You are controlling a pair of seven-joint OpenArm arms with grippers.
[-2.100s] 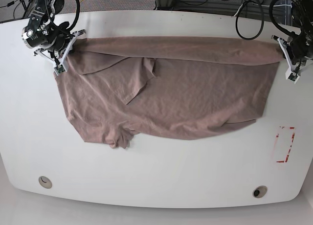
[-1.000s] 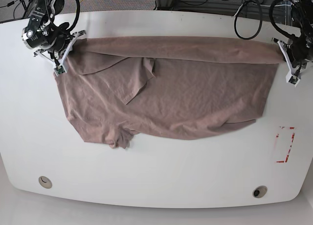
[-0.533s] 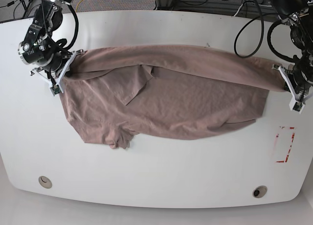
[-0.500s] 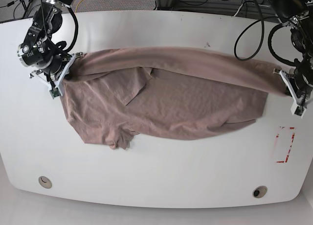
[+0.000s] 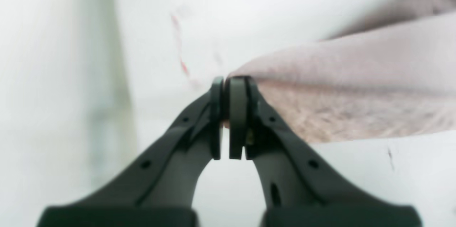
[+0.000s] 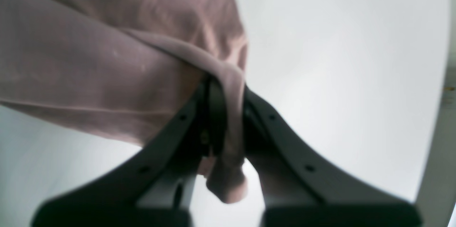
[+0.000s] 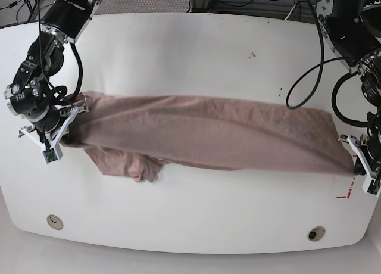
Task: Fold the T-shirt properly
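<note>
The mauve-tan T-shirt point(image 7: 208, 134) stretches as a long band across the white table point(image 7: 190, 53), its far edge lifted and drawn over toward the front. My left gripper point(image 7: 360, 170) at the right end is shut on a shirt corner; the left wrist view shows the fingers point(image 5: 225, 88) pinching the cloth point(image 5: 338, 88). My right gripper point(image 7: 59, 140) at the left end is shut on the other corner; the right wrist view shows cloth point(image 6: 107, 59) bunched between its fingers point(image 6: 224, 88). A crumpled part point(image 7: 140, 167) lies under the band at front left.
A red tape mark point(image 7: 345, 193) lies on the table beside the left gripper. Two round holes point(image 7: 55, 221) point(image 7: 316, 233) sit near the table's front edge. Cables hang behind the table's back edge.
Both grippers have carried the shirt's far edge from the back of the table toward the front, laying it over the rest of the shirt. Both stay shut on the cloth.
</note>
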